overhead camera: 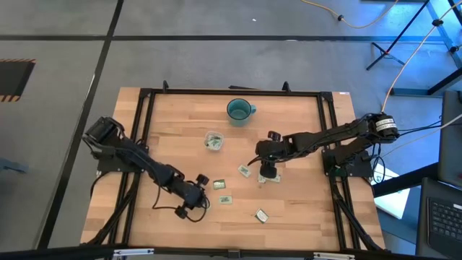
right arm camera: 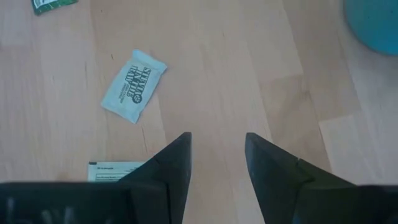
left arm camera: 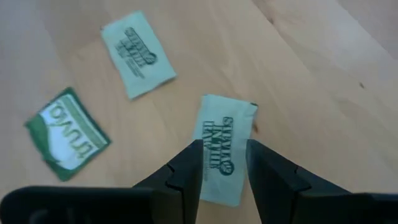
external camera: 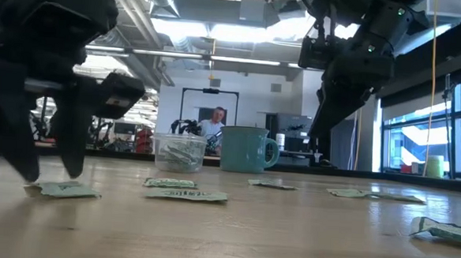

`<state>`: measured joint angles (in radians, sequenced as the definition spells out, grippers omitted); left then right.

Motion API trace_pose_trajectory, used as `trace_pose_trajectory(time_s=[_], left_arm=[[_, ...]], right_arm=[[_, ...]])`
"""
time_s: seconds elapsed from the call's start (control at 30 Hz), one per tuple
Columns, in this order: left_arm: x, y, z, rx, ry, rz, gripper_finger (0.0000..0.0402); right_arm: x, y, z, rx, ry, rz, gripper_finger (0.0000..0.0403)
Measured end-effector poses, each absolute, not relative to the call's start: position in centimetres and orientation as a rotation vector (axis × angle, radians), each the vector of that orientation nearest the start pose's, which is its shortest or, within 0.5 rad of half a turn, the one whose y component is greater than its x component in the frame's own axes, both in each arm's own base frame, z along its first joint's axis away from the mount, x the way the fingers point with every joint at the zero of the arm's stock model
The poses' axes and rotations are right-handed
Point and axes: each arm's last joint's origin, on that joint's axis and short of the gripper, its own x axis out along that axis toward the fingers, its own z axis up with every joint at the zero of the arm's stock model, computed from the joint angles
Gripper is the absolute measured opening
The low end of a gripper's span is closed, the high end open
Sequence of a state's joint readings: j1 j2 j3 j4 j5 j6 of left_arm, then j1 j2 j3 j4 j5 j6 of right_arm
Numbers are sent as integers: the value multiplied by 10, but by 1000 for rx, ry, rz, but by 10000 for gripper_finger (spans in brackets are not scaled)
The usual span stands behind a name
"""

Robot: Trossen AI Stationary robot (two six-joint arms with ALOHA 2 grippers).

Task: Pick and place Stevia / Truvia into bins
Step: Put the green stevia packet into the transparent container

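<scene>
Several pale green and white sweetener packets lie flat on the wooden table. The clear bin (overhead camera: 214, 141) stands mid-table with packets inside; it also shows in the low view (external camera: 179, 153). My left gripper (overhead camera: 198, 195) is open near the table's near side and points down. Its fingers (left arm camera: 189, 171) stand on either side of a Stevia packet (left arm camera: 222, 146), low over the table (external camera: 61, 188). A second Stevia packet (left arm camera: 138, 54) and a green Truvia packet (left arm camera: 67, 132) lie just beyond. My right gripper (overhead camera: 268, 172) is open and empty above bare wood, with a packet (right arm camera: 134, 85) ahead of it.
A teal mug (overhead camera: 240, 110) stands at the far middle of the table, behind the bin. More packets lie near the right gripper (overhead camera: 244, 171) and toward the near edge (overhead camera: 261, 214). A black frame (overhead camera: 144, 94) rims the table. A person shows far off in the room (external camera: 213, 124).
</scene>
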<state>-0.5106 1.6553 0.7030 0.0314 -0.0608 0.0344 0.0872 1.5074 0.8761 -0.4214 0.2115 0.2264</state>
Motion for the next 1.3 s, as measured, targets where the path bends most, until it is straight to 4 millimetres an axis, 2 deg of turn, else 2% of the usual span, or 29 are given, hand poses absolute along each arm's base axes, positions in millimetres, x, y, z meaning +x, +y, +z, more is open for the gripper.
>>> trace_pose_trajectory(time_s=[0.23, 0.4, 0.57, 0.63, 0.73, 0.83, 1.0, 1.3], left_arm=[[256, -142, 113, 291, 945, -435, 82], [256, -141, 111, 286, 963, -433, 48], [253, -140, 119, 273, 953, -435, 8], [250, -137, 124, 249, 957, -424, 5], [249, -131, 145, 190, 907, -391, 5], [249, -118, 167, 180, 834, -289, 3], [252, -86, 194, 277, 706, -78, 4], [265, -15, 198, 375, 739, 189, 5]], right_arm=[[284, 19, 188, 51, 1015, -229, 153], [284, 19, 188, 51, 1015, -229, 153], [284, 19, 188, 50, 1016, -229, 153], [284, 19, 188, 51, 1015, -229, 153], [284, 19, 188, 51, 1014, -228, 153], [285, 19, 188, 52, 1006, -228, 153], [287, 19, 190, 35, 980, -219, 153], [292, 19, 193, 15, 927, -201, 153]])
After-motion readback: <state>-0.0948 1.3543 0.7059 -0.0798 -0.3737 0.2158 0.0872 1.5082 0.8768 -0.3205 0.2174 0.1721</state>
